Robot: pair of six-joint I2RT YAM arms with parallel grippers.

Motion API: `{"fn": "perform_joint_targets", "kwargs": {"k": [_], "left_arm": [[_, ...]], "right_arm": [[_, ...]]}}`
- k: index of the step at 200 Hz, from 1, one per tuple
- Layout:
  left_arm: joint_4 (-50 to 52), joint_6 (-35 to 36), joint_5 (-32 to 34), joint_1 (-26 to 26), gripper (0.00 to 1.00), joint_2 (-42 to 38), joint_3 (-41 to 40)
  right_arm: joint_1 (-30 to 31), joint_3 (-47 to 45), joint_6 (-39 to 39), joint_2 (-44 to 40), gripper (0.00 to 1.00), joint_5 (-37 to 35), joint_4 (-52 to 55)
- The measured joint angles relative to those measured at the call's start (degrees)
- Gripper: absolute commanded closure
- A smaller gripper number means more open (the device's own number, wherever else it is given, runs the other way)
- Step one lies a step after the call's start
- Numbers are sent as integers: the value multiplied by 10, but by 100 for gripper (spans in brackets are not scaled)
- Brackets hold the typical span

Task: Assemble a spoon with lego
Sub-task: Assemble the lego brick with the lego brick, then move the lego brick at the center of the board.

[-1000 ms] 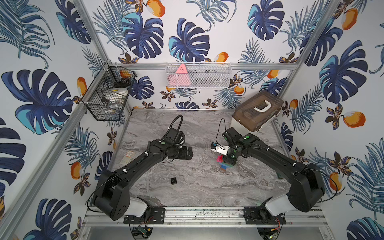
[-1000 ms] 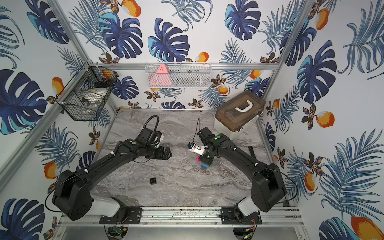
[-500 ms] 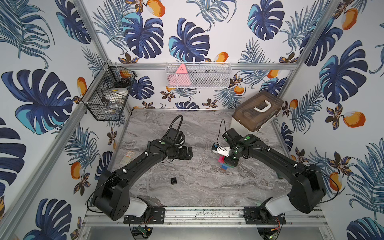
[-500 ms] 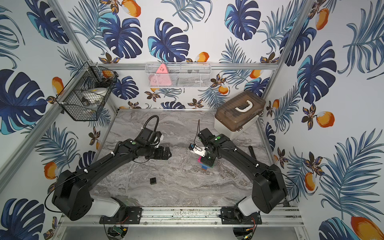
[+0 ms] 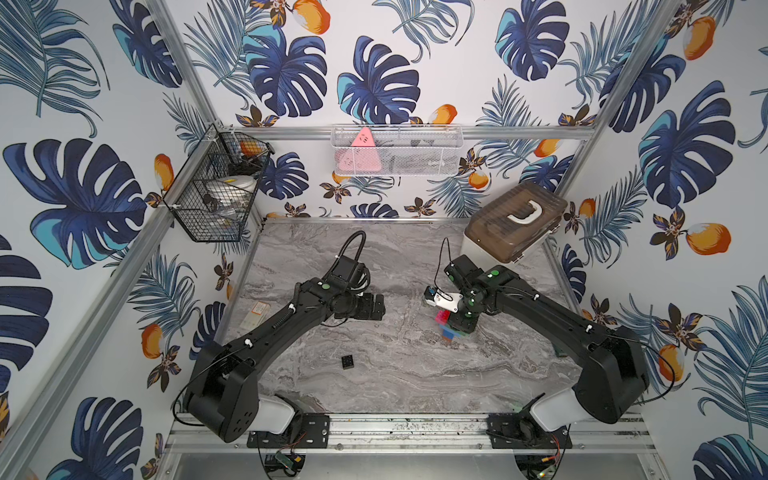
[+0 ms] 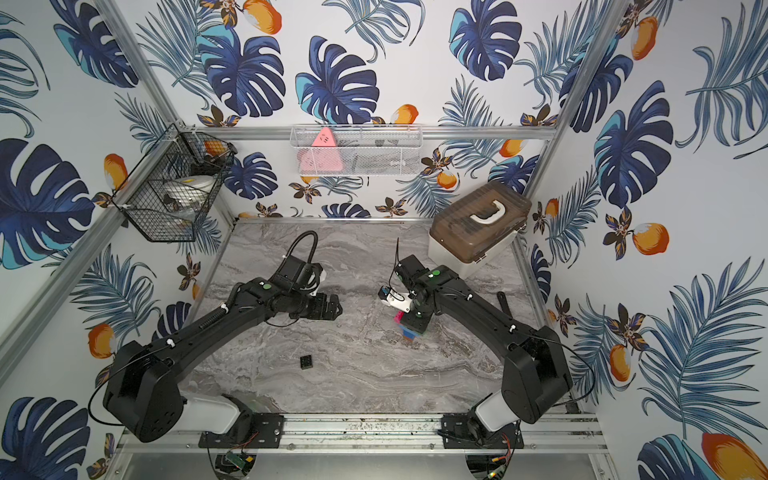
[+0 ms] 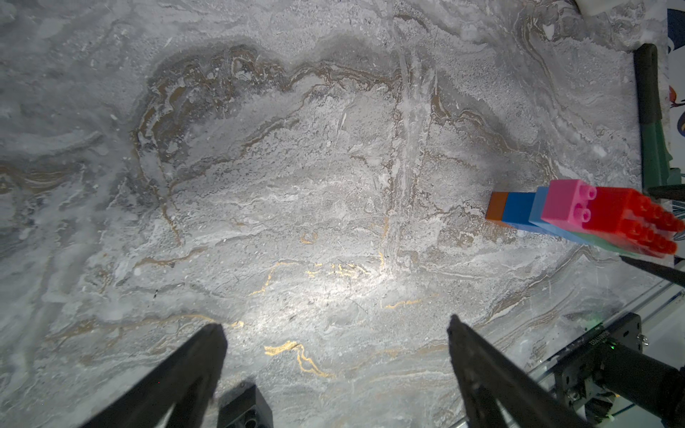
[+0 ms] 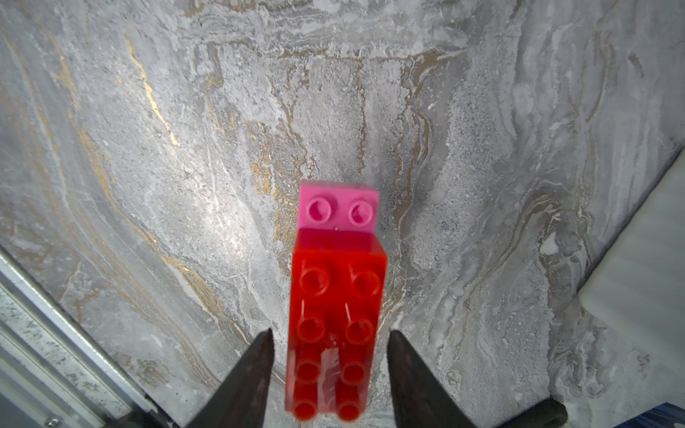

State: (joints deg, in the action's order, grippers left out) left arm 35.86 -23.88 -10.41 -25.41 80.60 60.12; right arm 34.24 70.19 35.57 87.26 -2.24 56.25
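The spoon is a brick stack standing on the marble table at mid right. Its orange end is at the bottom, then blue, light blue, pink and green, with a long red brick on top. My right gripper hangs over it, open. Its fingers flank the red brick with a narrow gap on each side. A loose black lego brick lies near the table's front left. My left gripper is wide open and empty, well above the table behind the black brick.
A box with a brown lid stands at the back right. A black wire basket hangs on the left wall and a white mesh basket on the back wall. A dark green-handled tool lies along the right edge.
My right gripper's jaws have spread apart and let go of the red brick on the stack. The left arm has not moved.
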Motion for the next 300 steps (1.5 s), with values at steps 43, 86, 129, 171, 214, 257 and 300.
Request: {"fn": "perform_joint_targets", "kwargs": {"k": [43,86,129,171,214,257,300], "left_arm": [[38,14,39,-11,1,2,16],[86,13,95,-40,1,1,5],[106,-35,128,-73,1,-12,-46],[113,-93,146,-116,6,-5,-95],[117,-140,164,-125,16,-4,-140],[94,-160,158,-125,39,15,-160],[80,-164,148,-125,65,36,-149]], "right_arm": [[1,5,-4,-6,39,4,-1],[9,2,-17,-25,38,4,-21],[25,11,-51,-38,37,9,-69],[29,25,-93,-39,37,23,-117],[31,27,-96,-43,36,40,-138],[31,23,-96,-52,35,43,-146],[31,16,-95,-59,35,42,-154]]}}
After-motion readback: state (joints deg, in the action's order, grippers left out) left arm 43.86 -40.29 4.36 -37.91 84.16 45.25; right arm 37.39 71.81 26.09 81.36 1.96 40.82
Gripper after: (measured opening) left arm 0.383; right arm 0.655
